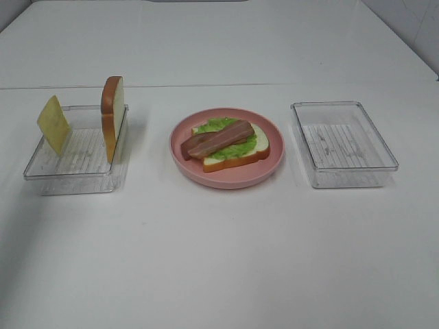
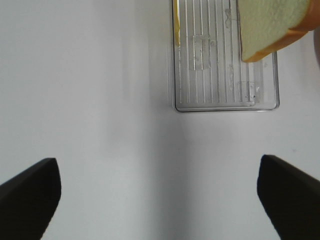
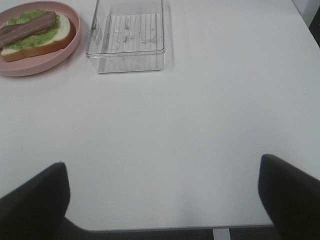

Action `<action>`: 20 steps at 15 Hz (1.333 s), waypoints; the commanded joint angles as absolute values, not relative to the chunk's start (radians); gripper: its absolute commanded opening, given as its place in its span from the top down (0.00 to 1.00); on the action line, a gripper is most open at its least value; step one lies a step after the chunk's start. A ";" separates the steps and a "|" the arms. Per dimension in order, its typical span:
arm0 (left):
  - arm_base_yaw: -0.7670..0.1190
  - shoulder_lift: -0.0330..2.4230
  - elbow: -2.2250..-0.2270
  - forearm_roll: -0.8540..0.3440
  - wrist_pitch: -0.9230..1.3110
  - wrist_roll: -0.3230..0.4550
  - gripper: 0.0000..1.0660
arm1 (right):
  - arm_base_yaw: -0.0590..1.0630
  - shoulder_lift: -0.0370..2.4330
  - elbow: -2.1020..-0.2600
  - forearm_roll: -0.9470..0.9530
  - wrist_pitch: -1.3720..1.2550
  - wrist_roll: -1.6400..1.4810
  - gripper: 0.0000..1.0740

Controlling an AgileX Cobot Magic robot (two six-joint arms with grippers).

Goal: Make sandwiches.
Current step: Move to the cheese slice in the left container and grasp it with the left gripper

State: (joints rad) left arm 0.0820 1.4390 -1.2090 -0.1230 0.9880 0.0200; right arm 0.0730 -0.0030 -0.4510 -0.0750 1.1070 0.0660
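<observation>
On the pink plate [image 1: 226, 179] at the table's middle lies an open sandwich: a bread slice [image 1: 259, 147], green lettuce [image 1: 216, 125] and two bacon strips [image 1: 219, 139] on top. A yellow cheese slice [image 1: 53, 125] and a second bread slice [image 1: 113, 116] stand on edge in the clear left tray [image 1: 75, 171]. Neither arm shows in the high view. The left gripper [image 2: 160, 200] hovers open over bare table, short of that tray [image 2: 215, 75] and its bread [image 2: 270, 25]. The right gripper [image 3: 162, 200] is open too, well back from the plate [image 3: 75, 30].
An empty clear tray [image 1: 343, 144] sits right of the plate, seen as well in the right wrist view as the ribbed tray [image 3: 127, 35]. The white table's near edge [image 3: 165, 229] runs just under the right gripper.
</observation>
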 commanded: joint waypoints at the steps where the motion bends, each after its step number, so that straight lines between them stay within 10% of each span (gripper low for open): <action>1: 0.076 1.573 -1.293 -0.131 0.959 0.013 0.06 | 0.068 -0.036 -0.450 -0.074 1.097 0.056 0.08; 20: 0.016 2.202 -1.792 -0.193 0.950 -0.061 0.06 | 0.068 -0.035 -0.450 -0.073 1.097 0.057 0.08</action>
